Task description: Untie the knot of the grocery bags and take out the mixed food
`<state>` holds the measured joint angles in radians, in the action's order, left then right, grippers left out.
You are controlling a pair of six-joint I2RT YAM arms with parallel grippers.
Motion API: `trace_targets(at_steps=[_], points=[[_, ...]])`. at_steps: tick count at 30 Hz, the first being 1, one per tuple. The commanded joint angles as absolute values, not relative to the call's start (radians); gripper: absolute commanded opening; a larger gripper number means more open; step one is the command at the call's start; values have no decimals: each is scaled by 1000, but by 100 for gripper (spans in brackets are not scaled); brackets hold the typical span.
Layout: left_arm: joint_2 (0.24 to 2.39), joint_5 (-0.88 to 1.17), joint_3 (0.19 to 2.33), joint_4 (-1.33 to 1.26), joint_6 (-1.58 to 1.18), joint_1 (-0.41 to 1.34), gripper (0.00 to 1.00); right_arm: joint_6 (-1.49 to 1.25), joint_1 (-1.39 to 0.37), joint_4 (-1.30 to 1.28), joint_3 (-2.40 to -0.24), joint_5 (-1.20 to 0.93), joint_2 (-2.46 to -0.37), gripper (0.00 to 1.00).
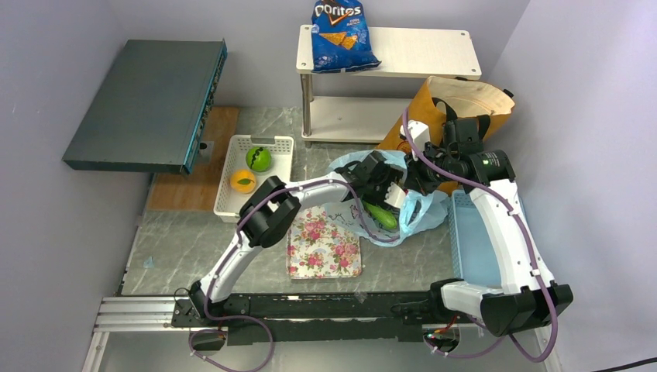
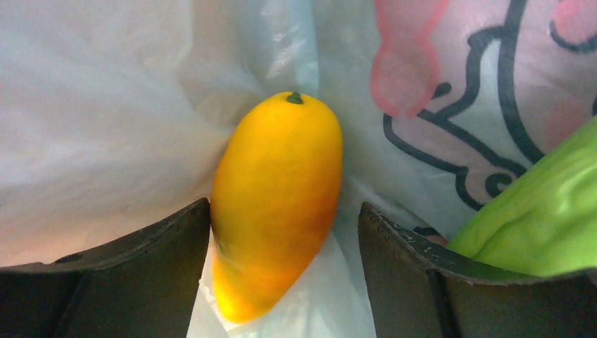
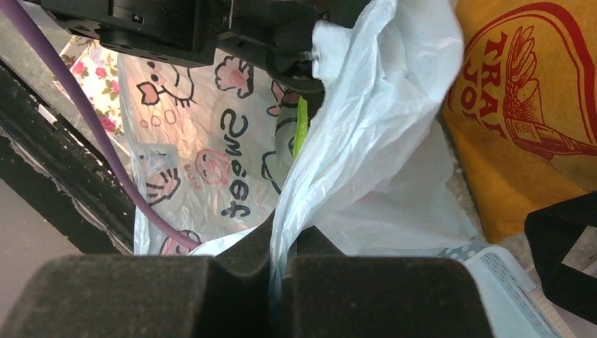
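Note:
The light-blue cartoon-printed plastic bag lies open mid-table. My left gripper is open inside it, its fingers either side of the orange-yellow mango; the left finger touches the mango, the right stands apart. A long green vegetable lies to the right, also seen from above. My right gripper is shut on a fold of the plastic bag and holds it up. The orange-tan tote with black straps and dark-red logo stands behind. No knot shows.
A white basket at left holds a green round fruit and an orange round fruit. A floral cloth lies in front. A white shelf carries the blue Doritos bag. A light-blue tray sits right.

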<state>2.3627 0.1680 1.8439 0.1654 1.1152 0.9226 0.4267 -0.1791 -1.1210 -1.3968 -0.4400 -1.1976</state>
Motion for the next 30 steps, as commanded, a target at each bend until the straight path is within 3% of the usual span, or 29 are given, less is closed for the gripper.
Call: trace_targets(at_steps=[1, 6, 11, 22, 30], points=[[2385, 246, 1936, 343, 1068, 924, 74, 443, -180, -1133, -1425, -461, -1195, 0], [2314, 368, 1926, 452, 994, 925, 44, 459, -180, -1132, -1417, -422, -1190, 0], [2046, 436, 1621, 175, 891, 932, 26, 466, -179, -1119, -1392, -371, -1177, 0], [1789, 569, 1470, -95, 511, 943, 27, 488, -178, -1086, -1336, -354, -1128, 0], [1603, 581, 1414, -34, 427, 971, 27, 537, -179, -999, -1352, -390, -1144, 0]])
